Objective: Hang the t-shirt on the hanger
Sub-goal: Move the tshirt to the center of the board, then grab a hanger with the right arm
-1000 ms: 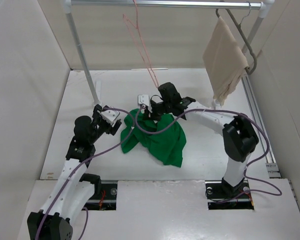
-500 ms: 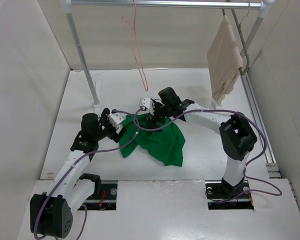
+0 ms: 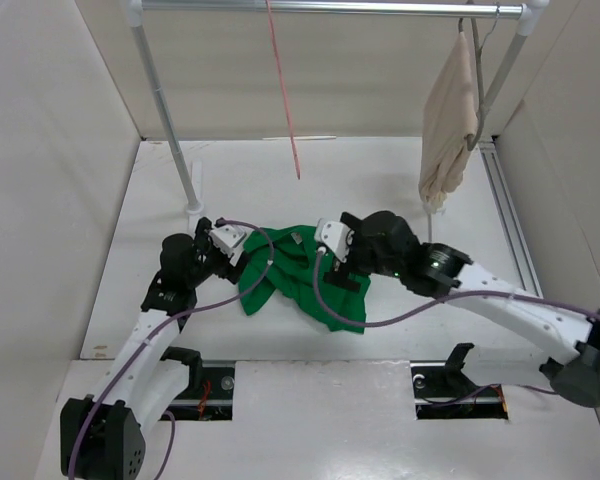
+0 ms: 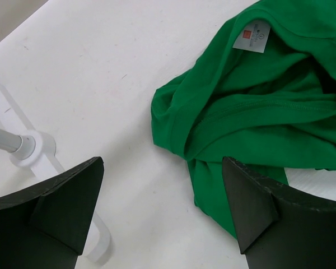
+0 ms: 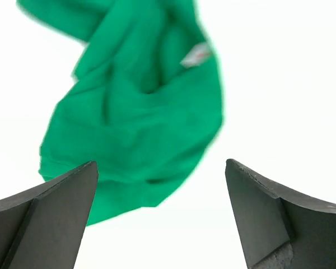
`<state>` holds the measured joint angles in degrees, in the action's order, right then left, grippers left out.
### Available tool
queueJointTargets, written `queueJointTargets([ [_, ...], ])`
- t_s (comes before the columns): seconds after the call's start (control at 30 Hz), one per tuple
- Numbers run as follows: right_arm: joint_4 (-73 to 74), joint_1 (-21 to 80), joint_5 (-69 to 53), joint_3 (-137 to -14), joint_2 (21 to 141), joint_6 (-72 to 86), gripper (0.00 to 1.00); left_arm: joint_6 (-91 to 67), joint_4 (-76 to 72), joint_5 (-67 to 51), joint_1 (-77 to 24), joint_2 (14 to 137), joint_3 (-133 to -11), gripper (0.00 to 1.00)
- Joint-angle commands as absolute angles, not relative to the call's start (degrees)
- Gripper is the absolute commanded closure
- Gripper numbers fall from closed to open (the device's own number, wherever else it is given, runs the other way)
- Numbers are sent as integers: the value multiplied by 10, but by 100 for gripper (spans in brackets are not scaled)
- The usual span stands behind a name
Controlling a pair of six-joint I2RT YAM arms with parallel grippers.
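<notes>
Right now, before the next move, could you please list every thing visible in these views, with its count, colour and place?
t-shirt: one, bright green, crumpled on the table between the two arms
label: one, white with a red mark, inside the t-shirt's collar
hangers: two, one grey with the beige cloth on it, one pink, hanging from the rail, nothing on it
cloth: one, beige, hanging at the rail's right end
rail: one, silver, across the back
table: one, white, under everything
cables: purple, one along each arm
left gripper: one, black, jaws open, at the t-shirt's left edge
right gripper: one, black, jaws open, above the t-shirt
</notes>
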<state>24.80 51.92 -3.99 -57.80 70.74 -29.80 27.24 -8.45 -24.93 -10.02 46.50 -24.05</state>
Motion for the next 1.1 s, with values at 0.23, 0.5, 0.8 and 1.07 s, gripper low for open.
queueJointTargets([
  [0.23, 363, 541, 114, -1055, 757, -317, 0, 257, -151, -232, -108, 448, -227, 15],
  [0.5, 125, 547, 104, -1287, 946, -256, 0, 257, -151, -221, -108, 436, -227, 15],
  [0.8, 40, 547, 264, -1361, 1066, -215, 3, 257, -135, -215, -108, 418, -227, 15],
  [1.07, 40, 524, 339, -1335, 1100, -215, 7, 257, -135, -210, -108, 413, -221, 15],
])
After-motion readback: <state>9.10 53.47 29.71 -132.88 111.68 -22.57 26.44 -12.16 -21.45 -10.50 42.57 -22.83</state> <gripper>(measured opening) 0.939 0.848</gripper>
